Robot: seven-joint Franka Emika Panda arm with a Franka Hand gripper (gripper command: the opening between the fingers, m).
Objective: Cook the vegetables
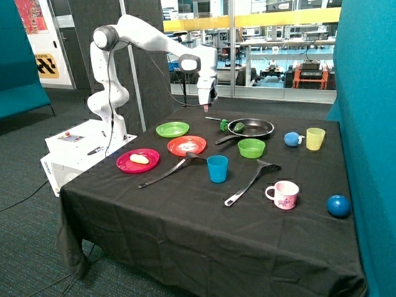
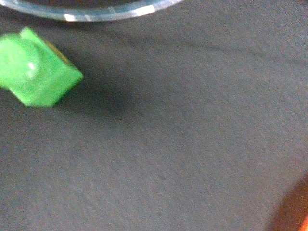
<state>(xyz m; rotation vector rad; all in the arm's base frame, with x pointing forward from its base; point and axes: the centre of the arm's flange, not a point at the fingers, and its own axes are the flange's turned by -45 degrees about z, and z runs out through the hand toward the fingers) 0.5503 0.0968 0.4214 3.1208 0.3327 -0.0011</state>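
- I have the tabletop (image 1: pixel 185 235) under a black cloth, set with dishes and utensils, and my arm reaches over its far side.
- The black frying pan (image 1: pixel 250 128) sits near the far edge. A dark green lump (image 1: pixel 239 126) lies inside it close to the handle side, so I judge that half of the cooking is done.
- The pink plate (image 1: pixel 137 161) is at the near corner by the robot base, and the pale yellow potato-like piece (image 1: pixel 139 159) lies on it, well apart from the pan. This one I judge not yet cooked.
- The hand (image 1: pixel 207 106) hangs above the cloth, between the green plate (image 1: pixel 172 129) and the pan, holding nothing that I can see. I cannot tell whether it is spread or pressed together; the wrist view shows only cloth, the pan's rim (image 2: pixel 91 12), and the bright green cube (image 2: pixel 36 72) just beside that rim.
- I expect the yellow piece to be light, stiff and smooth, likely a plastic toy, so it may slip or roll. I would pinch it across its narrow middle, coming down from above, with the plate's shallow rim leaving room on both sides.
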